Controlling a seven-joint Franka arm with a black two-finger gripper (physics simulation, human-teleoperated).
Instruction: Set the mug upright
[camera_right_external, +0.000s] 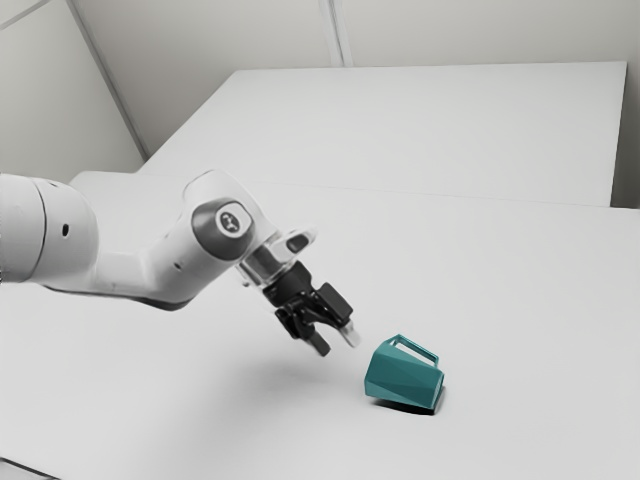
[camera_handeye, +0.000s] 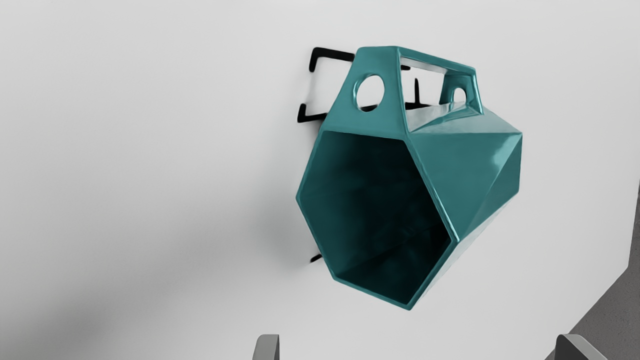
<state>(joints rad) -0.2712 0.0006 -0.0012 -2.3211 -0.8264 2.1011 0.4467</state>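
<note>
Here's the mug, down on its side on the bench, mouth facing the claw, handle riding high — all the righting left to do! Danger now: a fingertip clipping that rim could shove it away, and a shallow pinch on those slanted facets might slip mid-tilt, dropping it flat again. And the claw? Spread wide, just off the mug toward the exterior view's left — nothing gripped, nothing touched, poised above the bench.
</note>
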